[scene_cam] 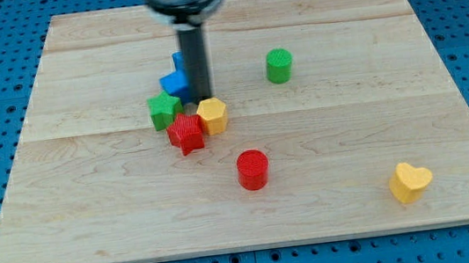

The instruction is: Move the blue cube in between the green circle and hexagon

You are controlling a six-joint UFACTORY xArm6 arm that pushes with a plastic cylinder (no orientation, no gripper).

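The blue cube [174,83] sits left of centre on the wooden board [92,201], partly hidden by my rod. A second blue block [179,62] peeks out just above it. My tip [202,99] rests right against the blue cube's right side, just above the yellow hexagon [212,115]. The green circle [279,65], a short cylinder, stands apart toward the view's right. A green star [163,110] lies below-left of the blue cube, touching it.
A red star [186,133] lies between the green star and the yellow hexagon, below them. A red cylinder [253,169] stands lower, near the middle. A yellow heart [410,181] lies at the lower right. The board's edges border a blue pegboard.
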